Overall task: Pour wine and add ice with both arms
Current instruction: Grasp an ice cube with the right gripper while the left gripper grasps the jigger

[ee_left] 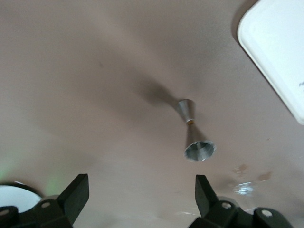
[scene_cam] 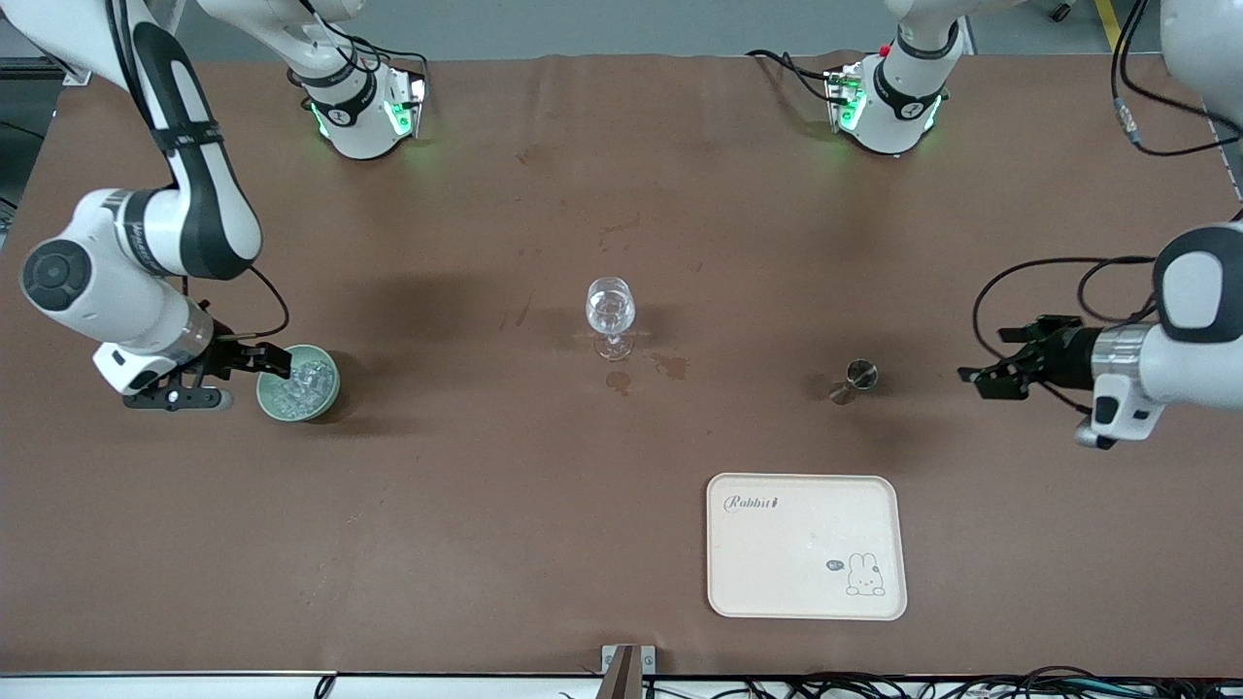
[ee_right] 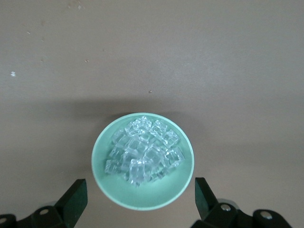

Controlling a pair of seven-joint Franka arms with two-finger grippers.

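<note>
A pale green bowl point(scene_cam: 272, 390) heaped with clear ice point(scene_cam: 303, 379) stands toward the right arm's end of the table. My right gripper point(scene_cam: 229, 379) is open and empty just above it; in the right wrist view the gripper point(ee_right: 141, 190) has one finger on each side of the bowl point(ee_right: 142, 199) and ice point(ee_right: 145, 152). A clear stemmed glass point(scene_cam: 611, 316) stands mid-table. A small metal jigger point(scene_cam: 858, 377) stands toward the left arm's end. My left gripper point(scene_cam: 998, 357) is open and empty, held high near the jigger point(ee_left: 194, 137), apart from it; it also shows in the left wrist view point(ee_left: 141, 194).
A cream tray point(scene_cam: 806, 592) with a rabbit print lies nearer to the front camera than the jigger; its corner shows in the left wrist view point(ee_left: 280, 47). Wet stains point(scene_cam: 670, 366) mark the brown table cover by the glass's foot.
</note>
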